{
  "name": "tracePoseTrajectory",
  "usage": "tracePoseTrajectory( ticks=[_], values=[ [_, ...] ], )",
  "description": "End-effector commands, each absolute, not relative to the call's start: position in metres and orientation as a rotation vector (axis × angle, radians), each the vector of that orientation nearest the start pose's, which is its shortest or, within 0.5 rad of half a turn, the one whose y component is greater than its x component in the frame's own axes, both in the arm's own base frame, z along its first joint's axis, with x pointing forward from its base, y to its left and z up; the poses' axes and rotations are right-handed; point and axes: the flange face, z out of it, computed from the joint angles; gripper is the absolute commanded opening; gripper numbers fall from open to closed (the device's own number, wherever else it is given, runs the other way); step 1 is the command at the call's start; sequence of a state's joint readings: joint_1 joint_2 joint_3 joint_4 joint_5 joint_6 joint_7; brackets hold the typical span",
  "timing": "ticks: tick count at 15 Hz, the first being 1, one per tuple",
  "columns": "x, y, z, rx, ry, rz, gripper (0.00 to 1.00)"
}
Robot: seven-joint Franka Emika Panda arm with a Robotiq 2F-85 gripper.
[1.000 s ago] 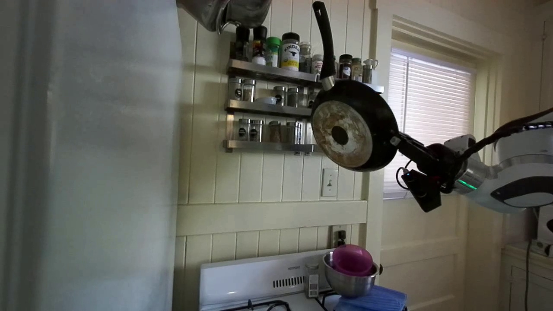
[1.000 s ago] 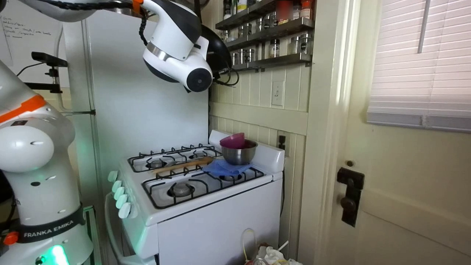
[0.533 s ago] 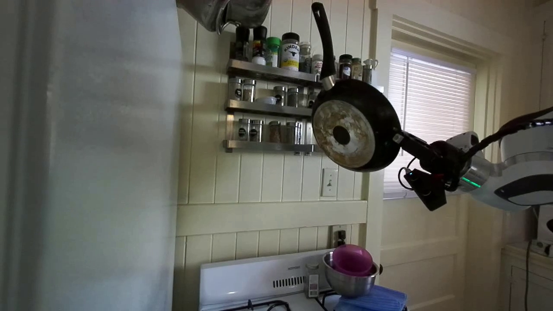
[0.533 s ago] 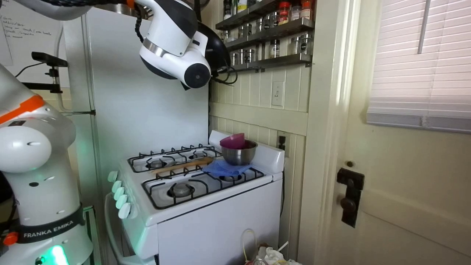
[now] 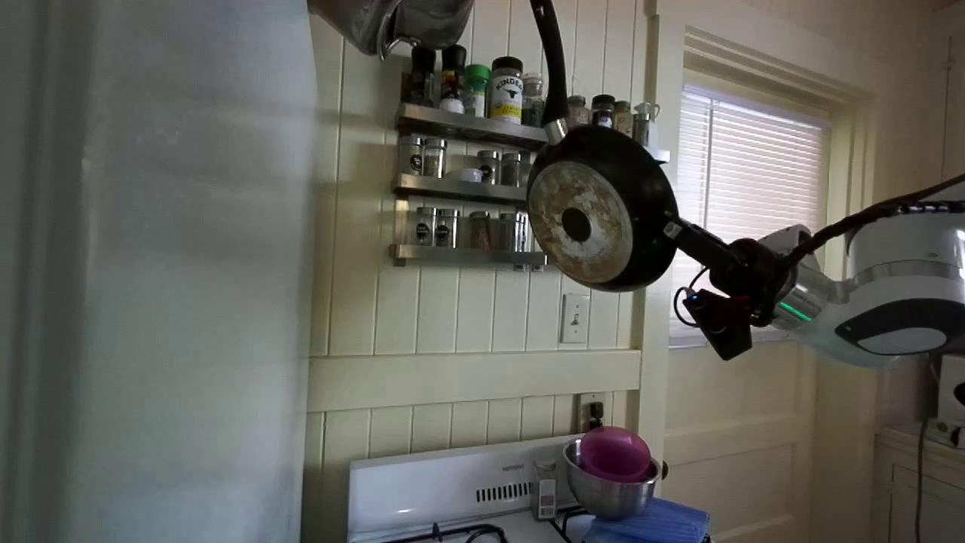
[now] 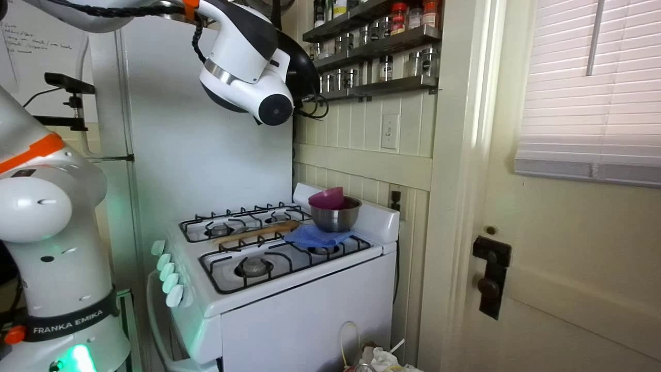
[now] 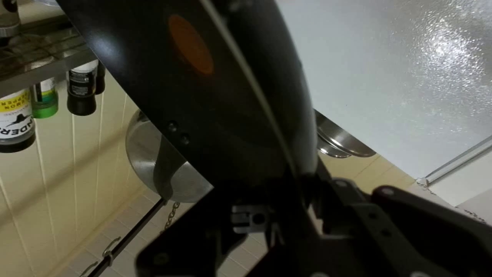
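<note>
A black frying pan (image 5: pixel 641 196) hangs in the air, its stained round underside facing the camera in an exterior view and its handle pointing up past the top edge. My gripper (image 5: pixel 672 229) is shut on the pan's rim, on the side away from the shelves. In the wrist view the pan's dark inside (image 7: pixel 153 84), with an orange spot, fills the upper middle, and its rim runs down between the dark fingers of the gripper (image 7: pixel 292 196). Part of the pan (image 6: pixel 304 64) shows behind the arm's white wrist in an exterior view; the gripper is mostly hidden there.
Steel wall shelves (image 5: pixel 467 187) with spice jars stand behind the pan. A metal pot (image 7: pixel 146 154) hangs near a rail with hooks (image 7: pixel 127 240). Below are the stove (image 6: pixel 310 289), a steel bowl (image 6: pixel 335 219) holding a pink bowl (image 6: pixel 326 198), a blue cloth (image 6: pixel 312 236) and the fridge (image 5: pixel 188 264).
The gripper and pan shift slightly right, then left and up in an exterior view, so the handle's end now leaves the top of the picture. The grip on the rim stays the same.
</note>
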State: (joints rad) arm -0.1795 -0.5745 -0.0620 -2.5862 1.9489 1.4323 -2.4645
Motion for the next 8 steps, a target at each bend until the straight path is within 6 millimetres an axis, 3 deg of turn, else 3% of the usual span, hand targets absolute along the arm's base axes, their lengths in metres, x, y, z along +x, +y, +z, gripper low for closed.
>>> tracePoseTrajectory(
  ticks=[1,8],
  values=[
    [0.380,0.028,0.598,-0.818,-1.044,-2.092,0.02],
    [0.393,0.050,0.635,-0.790,-1.036,-2.146,0.02]
  ],
)
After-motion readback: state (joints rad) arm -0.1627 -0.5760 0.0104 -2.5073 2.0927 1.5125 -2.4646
